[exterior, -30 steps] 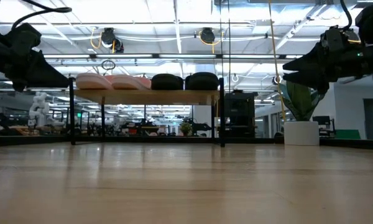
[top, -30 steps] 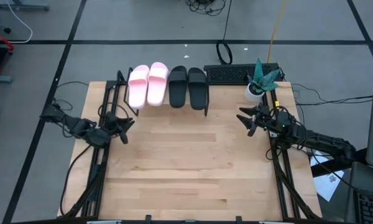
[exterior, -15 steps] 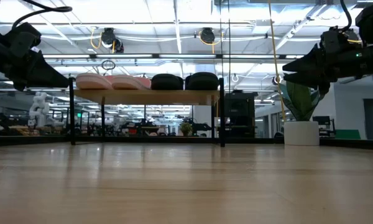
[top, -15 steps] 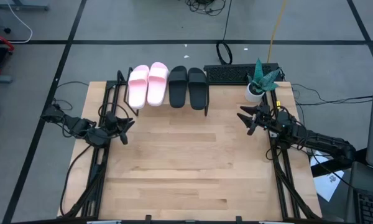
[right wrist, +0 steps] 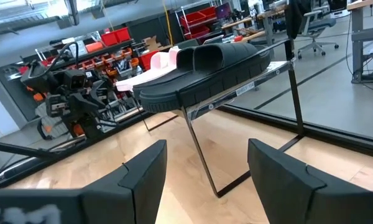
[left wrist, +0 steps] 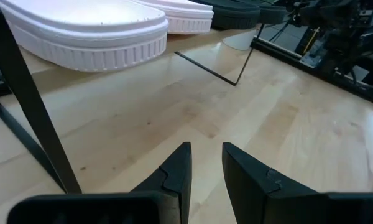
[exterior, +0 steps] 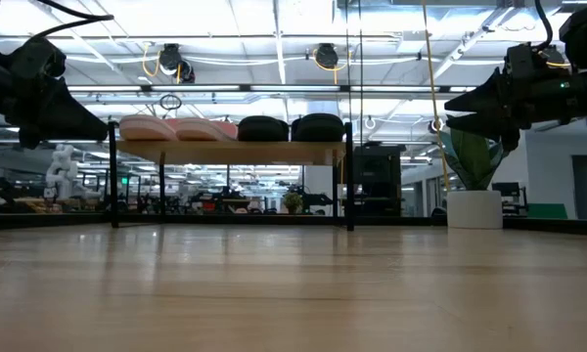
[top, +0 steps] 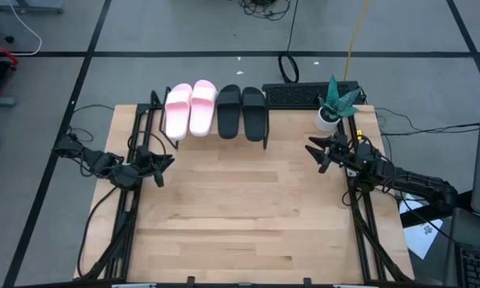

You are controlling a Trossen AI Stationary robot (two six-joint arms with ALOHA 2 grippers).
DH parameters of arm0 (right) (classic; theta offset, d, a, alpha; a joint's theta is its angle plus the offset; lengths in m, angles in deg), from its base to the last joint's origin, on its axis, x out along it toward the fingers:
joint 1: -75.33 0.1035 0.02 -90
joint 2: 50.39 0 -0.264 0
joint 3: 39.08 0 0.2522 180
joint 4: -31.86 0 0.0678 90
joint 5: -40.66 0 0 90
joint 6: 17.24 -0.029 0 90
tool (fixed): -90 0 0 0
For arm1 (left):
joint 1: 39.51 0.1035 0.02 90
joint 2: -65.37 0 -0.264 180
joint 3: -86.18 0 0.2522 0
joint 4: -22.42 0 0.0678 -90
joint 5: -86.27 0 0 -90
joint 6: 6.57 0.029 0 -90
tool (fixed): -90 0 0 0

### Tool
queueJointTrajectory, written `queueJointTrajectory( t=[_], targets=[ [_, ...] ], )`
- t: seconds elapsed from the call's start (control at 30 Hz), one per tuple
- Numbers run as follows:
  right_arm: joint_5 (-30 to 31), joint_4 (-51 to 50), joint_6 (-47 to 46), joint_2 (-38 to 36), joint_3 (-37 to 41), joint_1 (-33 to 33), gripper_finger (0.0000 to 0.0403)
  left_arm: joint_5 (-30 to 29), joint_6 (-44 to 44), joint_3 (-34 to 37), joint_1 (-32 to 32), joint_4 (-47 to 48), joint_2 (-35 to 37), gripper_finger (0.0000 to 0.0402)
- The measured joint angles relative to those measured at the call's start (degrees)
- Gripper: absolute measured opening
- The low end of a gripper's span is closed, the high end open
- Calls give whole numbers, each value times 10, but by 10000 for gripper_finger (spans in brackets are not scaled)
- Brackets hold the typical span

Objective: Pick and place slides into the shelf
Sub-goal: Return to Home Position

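We found all four slides [top: 202, 106] set on the shelf [exterior: 235, 152], which stood ahead of and between the two tools at the far edge of the counter [top: 248, 208]. The pink pair [top: 179, 110] lay nearer the left tool [top: 165, 168], the black pair [top: 254, 112] nearer the right tool [top: 314, 157]. Each slide's long axis ran across the plank, away from the tools, toes apparently pointing away and heels overhanging the near edge. The left tool showed a narrow gap and was empty; the right tool stood wide and empty. We judged placing complete and homing in hand. The next move called only for parking both arms clear of the shelf legs.
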Motion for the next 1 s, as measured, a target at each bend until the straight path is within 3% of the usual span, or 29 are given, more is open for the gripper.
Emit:
queueJointTrajectory(
  t=[1.0],
  targets=[
    [0, 0, 0, 0, 0, 0, 215, 0, 6, 0, 0, 0, 0, 86]
  ],
)
